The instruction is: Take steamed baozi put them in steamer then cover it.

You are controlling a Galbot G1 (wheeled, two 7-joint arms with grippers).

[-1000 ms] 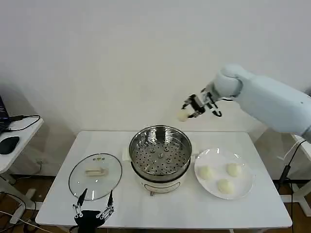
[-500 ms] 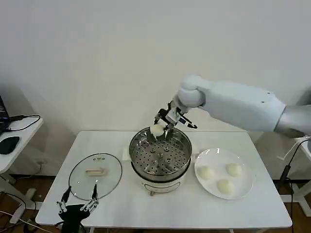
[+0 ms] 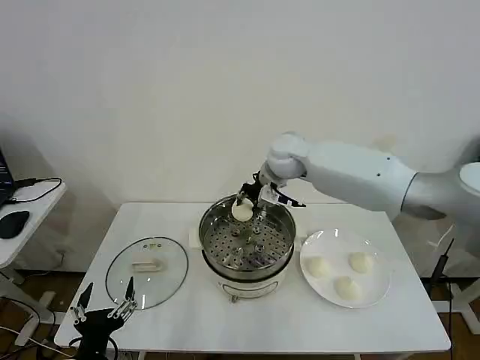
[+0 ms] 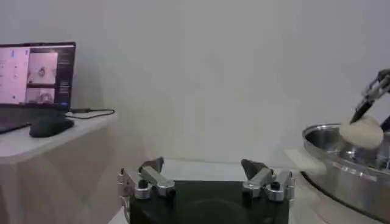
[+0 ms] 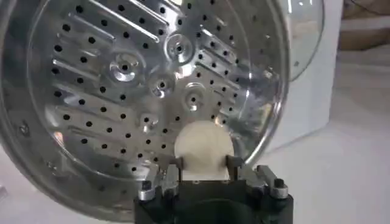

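1. A white table point(image 3: 187, 315) filled the lower half of the head view. At its centre stood the round, shiny stainless-steel steamer point(image 3: 247, 238) on a white base, its perforated tray bare and open to receive food.

2. The right gripper point(image 3: 251, 199), on a white arm reaching in from the right edge of the frame, hung over the far rim of the steamer, just above centre frame. Its fingers were closed on one small, round, cream-white steamed baozi point(image 3: 242, 211), which hung over the back of the tray, not yet resting on it.

3. In the right wrist view the same baozi point(image 5: 203, 148) sat pinched between the two fingers point(image 5: 233, 165) at lower centre, with the tray's holes spread behind it. The gripper seemed lined up over the tray so that the bun would drop inside the pot and not on its rim.

4. Three more cream-white baozi point(image 3: 348, 287) waited on a flat white plate point(image 3: 379, 289) at the lower right, just beside the steamer, probably kept close for short trips.

5. The round clear glass cover point(image 3: 147, 271), with a metal rim and cream-white bar handle, lay flat on the table at the lower left, apart from the steamer, leaving the pot open until loading ended.

6. The left gripper point(image 3: 101, 311) hovered at the lower left corner, near the table's front edge and just in front of the cover. Its fingers were spread wide and held nothing, likely waiting for the lid step.
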